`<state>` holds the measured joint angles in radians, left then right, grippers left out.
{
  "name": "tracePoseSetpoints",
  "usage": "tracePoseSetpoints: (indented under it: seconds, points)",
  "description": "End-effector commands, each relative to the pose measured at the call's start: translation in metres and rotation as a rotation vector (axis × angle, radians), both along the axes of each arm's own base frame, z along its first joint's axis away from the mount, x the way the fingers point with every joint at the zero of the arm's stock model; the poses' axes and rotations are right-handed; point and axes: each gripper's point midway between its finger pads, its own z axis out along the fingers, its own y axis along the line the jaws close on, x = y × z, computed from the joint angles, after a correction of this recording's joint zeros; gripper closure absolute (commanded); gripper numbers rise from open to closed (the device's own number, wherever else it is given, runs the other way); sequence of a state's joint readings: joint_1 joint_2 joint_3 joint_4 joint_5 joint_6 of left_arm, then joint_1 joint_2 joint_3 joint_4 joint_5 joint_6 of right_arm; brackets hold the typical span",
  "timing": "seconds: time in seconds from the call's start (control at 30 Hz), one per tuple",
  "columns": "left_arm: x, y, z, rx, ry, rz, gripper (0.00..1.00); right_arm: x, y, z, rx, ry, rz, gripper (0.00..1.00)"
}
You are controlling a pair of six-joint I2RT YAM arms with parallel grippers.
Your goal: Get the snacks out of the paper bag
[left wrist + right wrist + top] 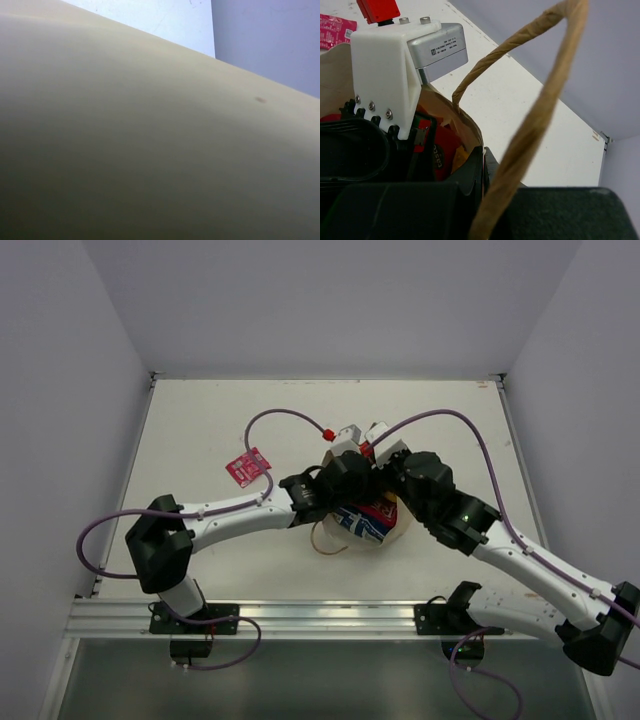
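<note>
A white table [200, 420] stands in a plain booth with pale grey walls [330, 300], and a metal rail [320, 618] runs along its near edge. The paper bag [398, 530] sits near the middle of the table, mostly covered from above by the two arms, which meet over its mouth. One thin brown cord handle [325, 540] loops out at the bag's near left side. Through the opening, a packet [368, 523] printed in blue, white and red shows between the arms.

The small pink packet [248, 467] lies flat on the table, left of the bag and apart from it.

The left gripper [350, 485] reaches in from the left and points down into the bag. In the right wrist view its black body [370, 150] and white camera mount [380, 85] sit inside the bag's rim [465, 125], with red and orange wrappers [445, 150] beside them. Its fingers are hidden, so I cannot tell whether they are spread or pinching. The left wrist view is filled with blurred tan paper [150, 150].

The right gripper [395, 485] comes in from the right, at the bag's far right edge. A cord handle [530, 130] arches close in front of its camera. Its fingers are closed.
</note>
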<state>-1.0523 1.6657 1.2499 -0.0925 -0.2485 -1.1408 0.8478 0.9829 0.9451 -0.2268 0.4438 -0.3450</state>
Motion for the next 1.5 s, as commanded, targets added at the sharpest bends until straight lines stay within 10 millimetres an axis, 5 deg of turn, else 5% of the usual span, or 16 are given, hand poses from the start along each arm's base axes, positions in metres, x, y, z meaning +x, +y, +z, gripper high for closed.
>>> tracePoseSetpoints:
  seconds: [0.0,0.4,0.57,0.73,0.87,1.13,1.33,1.43,1.47]
  points:
    - [0.003,0.017,0.018,0.031,-0.053,0.043,1.00,-0.004,0.013,0.046,0.144,-0.117,0.045,1.00]
    - [-0.017,0.088,0.100,0.029,-0.217,0.056,1.00,0.004,-0.001,0.033,0.123,-0.133,-0.046,1.00]
    - [-0.015,0.134,0.145,0.038,-0.295,0.084,1.00,0.011,-0.018,0.029,0.098,-0.139,-0.125,1.00]
    - [0.019,0.210,0.170,0.091,-0.413,0.252,1.00,0.012,-0.033,0.029,0.112,-0.146,-0.175,1.00]
    - [0.060,0.257,0.148,0.209,-0.452,0.371,1.00,0.007,-0.038,0.031,0.121,-0.137,-0.182,1.00]
    - [0.104,0.234,0.075,0.181,-0.416,0.265,1.00,0.001,-0.041,0.032,0.137,-0.126,-0.175,1.00]
    - [0.108,0.211,0.010,0.141,-0.393,0.178,1.00,-0.001,-0.039,0.026,0.158,-0.101,-0.164,1.00]
    - [0.094,0.219,-0.048,0.172,-0.304,0.177,0.99,-0.001,-0.037,0.022,0.153,-0.087,-0.159,1.00]
    - [0.090,0.223,-0.063,0.185,-0.263,0.189,0.92,-0.002,-0.037,0.021,0.154,-0.085,-0.158,1.00]
